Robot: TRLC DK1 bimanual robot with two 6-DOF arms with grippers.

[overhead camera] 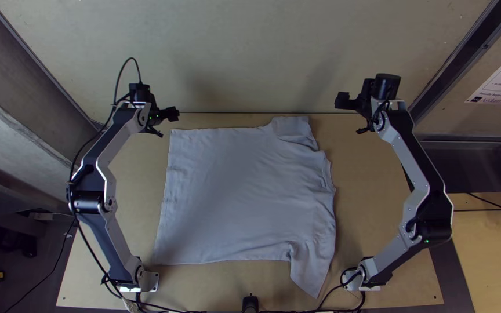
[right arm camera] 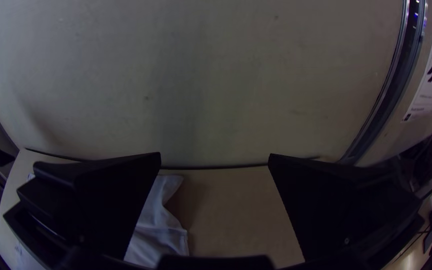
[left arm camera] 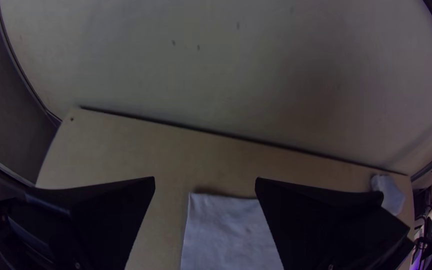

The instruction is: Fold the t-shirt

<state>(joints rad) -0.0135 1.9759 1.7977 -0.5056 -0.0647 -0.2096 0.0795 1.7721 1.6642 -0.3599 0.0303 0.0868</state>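
T-shirt [overhead camera: 244, 197] is found spread, unfolded, on the table [overhead camera: 372, 214], its hem edge [overhead camera: 164, 197] at nine o'clock, one sleeve [overhead camera: 292, 128] at one o'clock and the other sleeve [overhead camera: 312, 275] at five. What appears to be the collar side [overhead camera: 326, 185] is noted at three o'clock, though the creasing there prevents certainty. The left gripper [overhead camera: 165, 122] is placed just beyond the hem corner between ten and eleven o'clock, fingers well parted, with nothing held. The right gripper [overhead camera: 350, 117] is placed off the cloth at two o'clock, fingers likewise wide apart, nothing held.

The following risks are judged. If the thin hem corner is pinched too high, it could be missed; if pressed too low, the tabletop could be scraped. If one layer alone is caught, the shirt could be pulled open rather than folded. If the two sides are lifted unevenly, a skewed fold could be produced. The creases toward three o'clock could be trapped if folded unsmoothed, and the five o'clock sleeve, slanted outward, could be left protruding if it is not tucked in first.

Count recorded: one shirt, two sleeves, one table, two arms (left arm [overhead camera: 108, 246], right arm [overhead camera: 434, 211]), two grippers, four fingers.
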